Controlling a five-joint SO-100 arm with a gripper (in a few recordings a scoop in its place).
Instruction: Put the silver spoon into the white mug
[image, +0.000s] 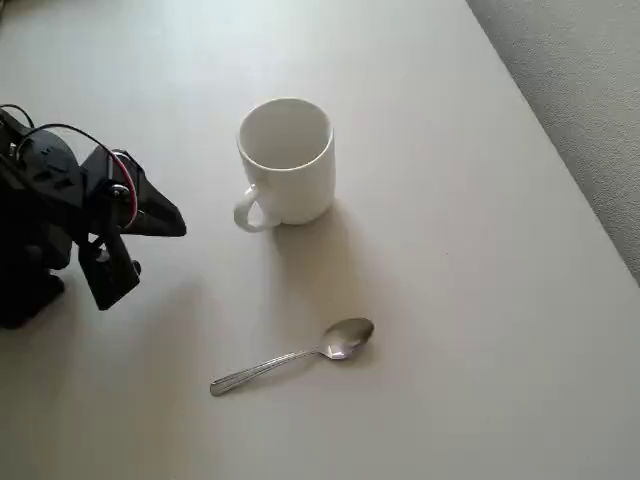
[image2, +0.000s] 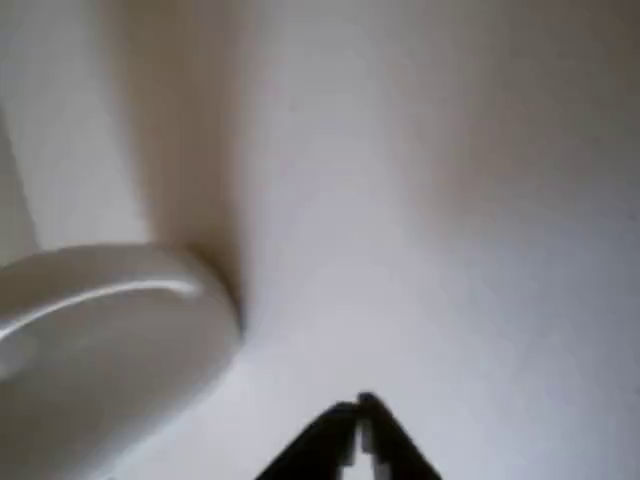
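On table, white mug (image: 287, 160) empty, silver spoon (image: 295, 355) apart

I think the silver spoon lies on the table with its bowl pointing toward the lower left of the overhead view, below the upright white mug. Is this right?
Not quite. In the overhead view the silver spoon lies on the table below the upright white mug, but its bowl points toward the upper right; the handle end points to the lower left.
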